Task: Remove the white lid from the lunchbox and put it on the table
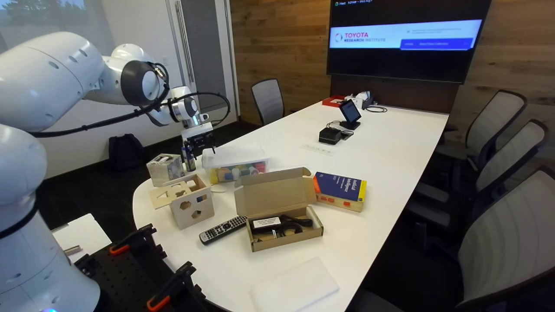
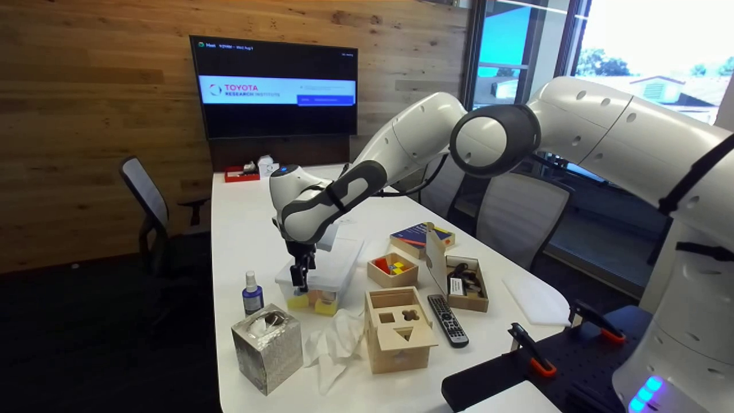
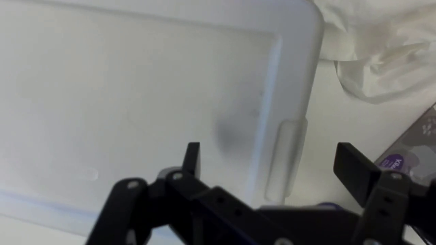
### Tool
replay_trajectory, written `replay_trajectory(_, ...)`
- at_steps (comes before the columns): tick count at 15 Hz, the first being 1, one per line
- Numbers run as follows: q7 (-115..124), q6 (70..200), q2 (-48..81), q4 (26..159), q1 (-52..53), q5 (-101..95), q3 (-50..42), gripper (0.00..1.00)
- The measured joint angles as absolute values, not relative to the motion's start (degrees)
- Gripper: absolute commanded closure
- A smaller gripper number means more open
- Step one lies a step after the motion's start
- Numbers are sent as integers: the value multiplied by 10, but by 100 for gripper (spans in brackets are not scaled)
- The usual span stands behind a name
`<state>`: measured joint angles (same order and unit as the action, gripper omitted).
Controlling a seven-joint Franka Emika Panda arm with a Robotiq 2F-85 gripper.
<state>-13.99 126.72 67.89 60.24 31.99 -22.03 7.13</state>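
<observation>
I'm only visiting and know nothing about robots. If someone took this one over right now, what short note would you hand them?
Tool: open, holding nothing; in the wrist view one finger shows over the white lid, the other past its end edge. Contact can't be judged.
Where things are: the white lid sits on the lunchbox, which stands on the table, colourful pieces showing through its side.
Done: nothing removed yet.
Left: probably grip that edge, lift the white lid off, set it on the table.

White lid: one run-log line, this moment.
white lid: on lunchbox | lunchbox: on table | gripper: open, by lid edge | contact: unclear | removal: pending
</observation>
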Motion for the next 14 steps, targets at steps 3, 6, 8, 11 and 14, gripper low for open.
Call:
replay_trajectory(3, -104, 1267, 697, 579, 347, -222, 45, 0)
replay_trajectory(6, -77, 1261, 713, 556, 367, -222, 22, 0)
replay_trajectory(8, -66, 1254, 721, 545, 375, -223, 9, 0)
replay_trajectory(11, -64, 1242, 731, 530, 378, -223, -4, 4)
replay_trajectory(14, -64, 1229, 741, 517, 379, -223, -10, 31)
